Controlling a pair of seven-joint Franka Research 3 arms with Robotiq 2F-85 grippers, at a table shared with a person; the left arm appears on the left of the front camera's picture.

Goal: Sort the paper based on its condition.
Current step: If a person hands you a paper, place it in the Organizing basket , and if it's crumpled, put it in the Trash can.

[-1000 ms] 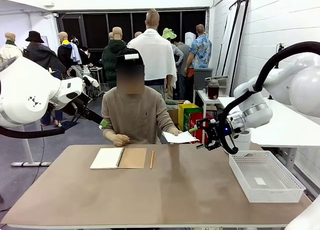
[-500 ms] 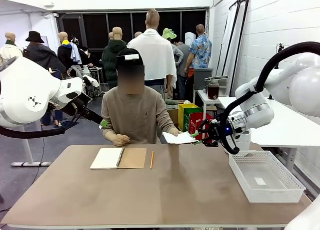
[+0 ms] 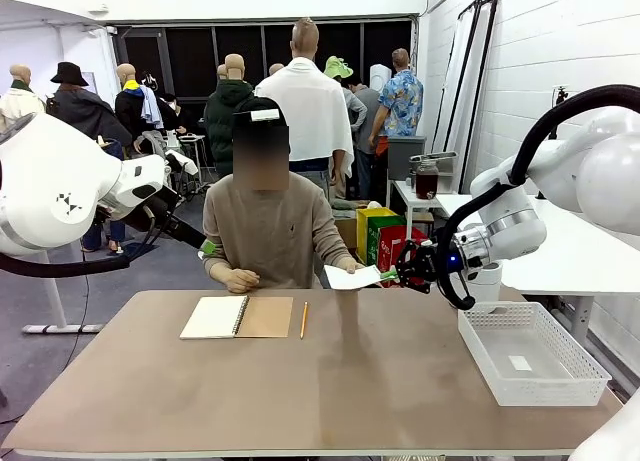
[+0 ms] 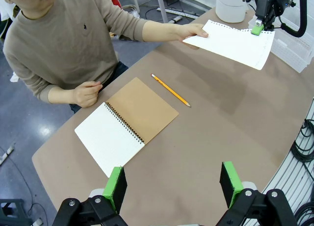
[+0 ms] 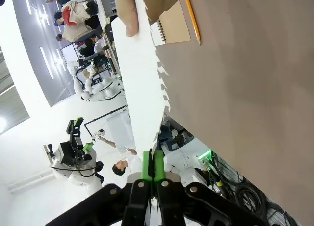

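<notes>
While one hand point(image 4: 193, 35) holds one paper point(image 4: 233, 42), right fingers point(image 5: 146, 167) seemingly pinching it

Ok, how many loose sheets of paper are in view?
1. The sheet hangs above the table's far side, the person's hand on one end, the right gripper shut on the other. A small white patch in the basket is too small to identify.
</notes>
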